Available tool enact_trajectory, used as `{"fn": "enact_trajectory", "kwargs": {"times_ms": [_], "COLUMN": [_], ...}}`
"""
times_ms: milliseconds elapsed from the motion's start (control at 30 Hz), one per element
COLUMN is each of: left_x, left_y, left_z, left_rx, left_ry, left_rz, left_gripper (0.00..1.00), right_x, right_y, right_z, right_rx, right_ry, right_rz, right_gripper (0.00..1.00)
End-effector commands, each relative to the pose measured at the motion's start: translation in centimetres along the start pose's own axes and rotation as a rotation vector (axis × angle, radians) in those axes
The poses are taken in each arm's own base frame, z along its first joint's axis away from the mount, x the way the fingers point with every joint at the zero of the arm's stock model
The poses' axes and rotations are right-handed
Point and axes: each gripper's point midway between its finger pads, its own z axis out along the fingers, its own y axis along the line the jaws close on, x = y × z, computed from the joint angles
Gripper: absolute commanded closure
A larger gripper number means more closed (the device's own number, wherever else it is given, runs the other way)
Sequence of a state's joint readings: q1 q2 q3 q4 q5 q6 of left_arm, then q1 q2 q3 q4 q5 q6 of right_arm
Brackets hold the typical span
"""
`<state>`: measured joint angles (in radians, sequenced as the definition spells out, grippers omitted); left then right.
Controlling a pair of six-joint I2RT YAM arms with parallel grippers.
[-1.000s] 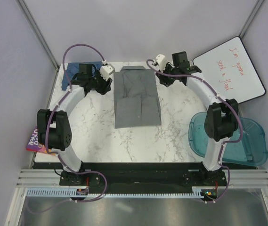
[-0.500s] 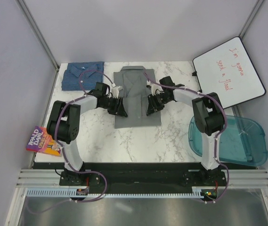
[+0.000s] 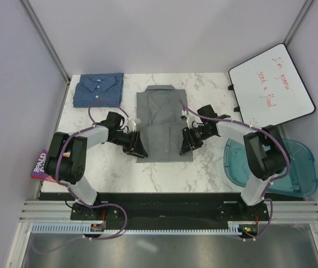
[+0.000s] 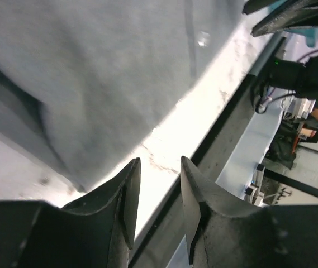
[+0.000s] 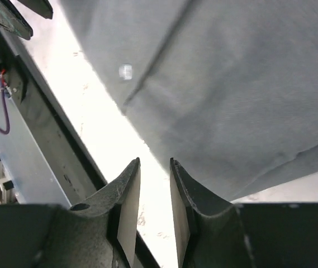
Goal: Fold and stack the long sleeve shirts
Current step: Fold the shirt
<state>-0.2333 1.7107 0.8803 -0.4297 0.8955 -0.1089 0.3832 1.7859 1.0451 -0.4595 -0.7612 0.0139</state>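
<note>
- Counter (image 3: 214, 162): the grey shirt (image 3: 160, 120) lies mid-counter, partly folded; the blue shirt (image 3: 98, 89) sits folded at the far left corner, likely awaiting stacking.
- The left end effector (image 3: 138, 146) and right end effector (image 3: 185, 144) flank the grey shirt's near hem corners, fingers narrowly spread, empty, having just slid the shirt toward the near edge.

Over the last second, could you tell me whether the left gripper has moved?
Yes. The left gripper has moved toward the near edge of the table, now beside the near left corner of the grey shirt.
</note>
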Motion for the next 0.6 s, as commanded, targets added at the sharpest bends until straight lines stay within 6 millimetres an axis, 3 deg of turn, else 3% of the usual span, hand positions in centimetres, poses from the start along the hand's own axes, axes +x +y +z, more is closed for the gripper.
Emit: {"fn": "enact_trajectory", "kwargs": {"times_ms": [0,133,233,267,333,467,567], "left_x": [-0.8,-4.9,-8.5,-9.4,-11.3,-13.4,-13.3], "left_y": [-5.0,-5.5,-4.6,-3.2,-2.2,2.6,5.5], "left_z": [-2.8,-2.6,-1.6,-0.6,-0.1,0.6,0.2], "left_rx": [0.11,0.117,0.107,0.091,0.064,-0.011,-0.027], "left_ry": [-0.069,-0.134,-0.177,-0.177,-0.193,-0.21,-0.218], "left_rz": [0.204,0.223,0.214,0.189,0.15,0.025,-0.064], "left_gripper": [0.58,0.57,0.53,0.52,0.52,0.53,0.53], "right_x": [-2.6,-6.8,-9.9,-10.6,-12.0,-12.8,-11.5], "right_y": [3.8,3.3,1.8,1.5,-0.1,-4.1,-6.5], "right_z": [-3.0,-1.9,-0.2,0.1,1.5,3.0,4.2], "right_rx": [-0.052,-0.078,-0.095,-0.1,-0.101,-0.058,-0.035], "right_ry": [-0.079,-0.139,-0.147,-0.149,-0.144,-0.141,-0.104], "right_rz": [-0.145,-0.165,-0.168,-0.145,-0.127,-0.099,-0.077], "right_gripper": [0.64,0.64,0.64,0.65,0.65,0.65,0.64]}}
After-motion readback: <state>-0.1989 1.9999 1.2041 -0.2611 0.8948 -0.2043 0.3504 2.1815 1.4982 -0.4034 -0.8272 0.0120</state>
